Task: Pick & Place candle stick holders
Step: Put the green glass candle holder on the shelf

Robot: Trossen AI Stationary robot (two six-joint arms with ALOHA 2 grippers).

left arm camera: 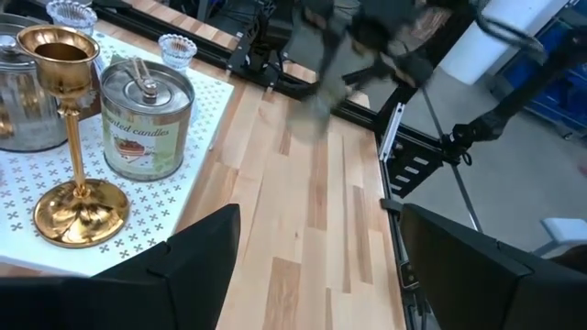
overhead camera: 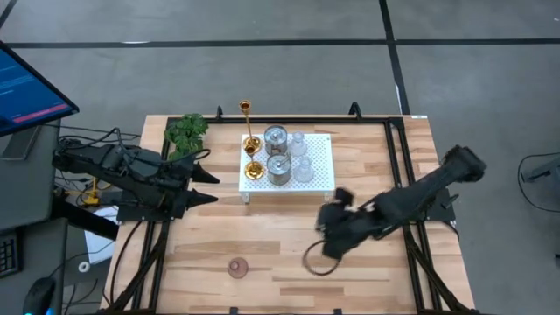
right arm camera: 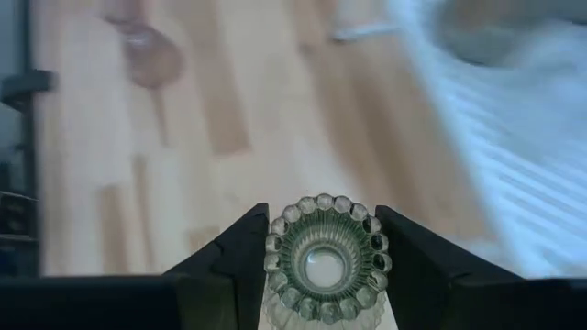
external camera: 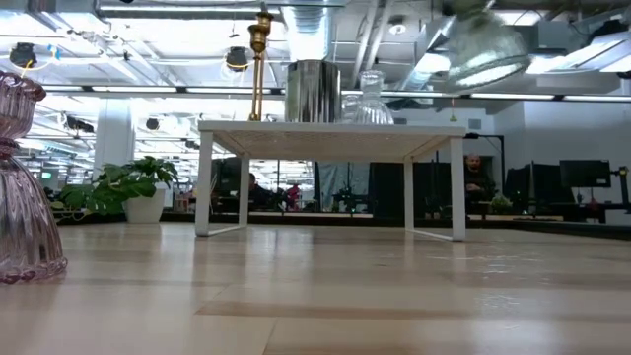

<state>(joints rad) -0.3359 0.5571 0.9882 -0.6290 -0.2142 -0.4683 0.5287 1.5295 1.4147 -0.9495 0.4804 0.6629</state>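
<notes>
While the right gripper (right arm camera: 321, 266) hung above the table's near right, its fingers were clamped on a greenish holder (right arm camera: 323, 261), ribbed glass with a scalloped round rim. By my reckoning this was the carrying step; the next move called for a free spot on the white stand (overhead camera: 319, 179), perforated and low-legged, where gold stems (overhead camera: 248, 122), silvery cups (overhead camera: 278, 168) and clear glass pieces already crowded. A pinkish holder (overhead camera: 237, 267) waited on the wood at near left. At far left, the left gripper (overhead camera: 210, 186) rested, spread wide.
</notes>
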